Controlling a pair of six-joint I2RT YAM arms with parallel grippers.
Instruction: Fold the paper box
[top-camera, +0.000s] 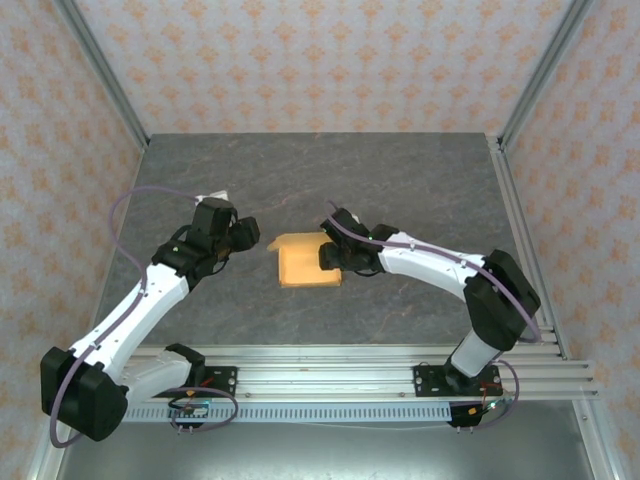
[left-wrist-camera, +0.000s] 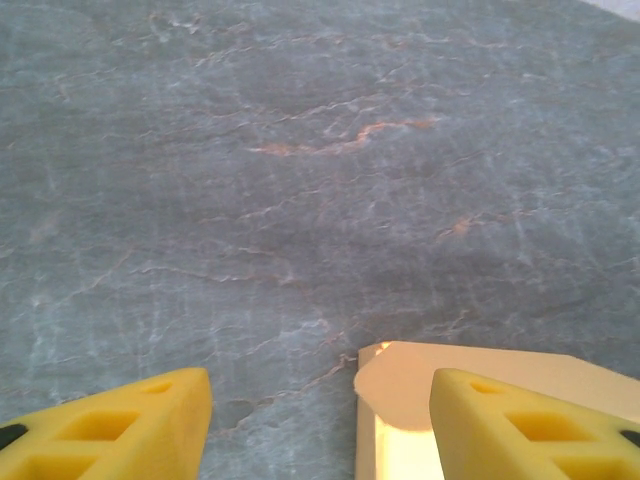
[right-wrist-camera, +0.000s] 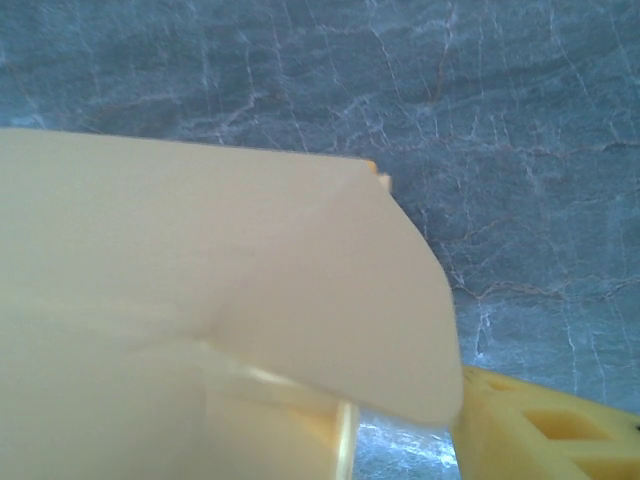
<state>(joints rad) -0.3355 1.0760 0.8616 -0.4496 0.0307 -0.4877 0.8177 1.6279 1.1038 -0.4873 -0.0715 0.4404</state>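
at the middle of the desk (top-camera: 400, 190), the box (top-camera: 306, 262) is lying between left tool (left-wrist-camera: 320, 378) and right tool (top-camera: 330, 256), likely so each works one side. the left is hanging spread and empty beside its corner. the right is crowding a flap (right-wrist-camera: 330, 300); its grip i cannot tell.
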